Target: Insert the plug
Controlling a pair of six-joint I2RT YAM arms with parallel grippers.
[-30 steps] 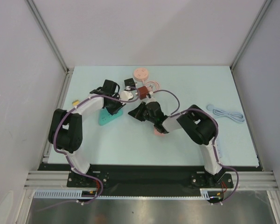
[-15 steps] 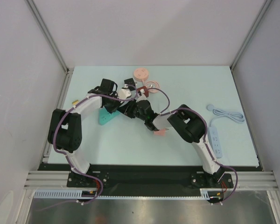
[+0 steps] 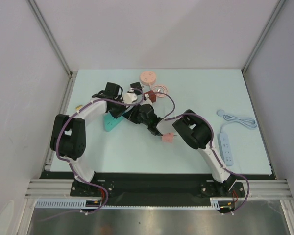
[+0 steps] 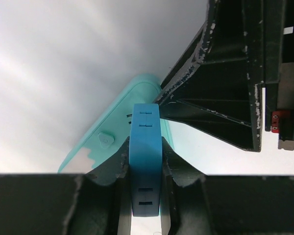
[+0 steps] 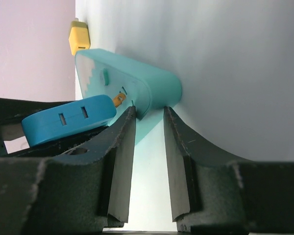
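Your right gripper has swung left to the teal strip. Its jaws stand a little apart at the strip's rounded end, and you cannot tell whether they touch it. Your left gripper pinches the slotted blue plug just above the strip. Only the right wrist view shows the plug's brass prong beside the strip's slots; from above, the arms hide it.
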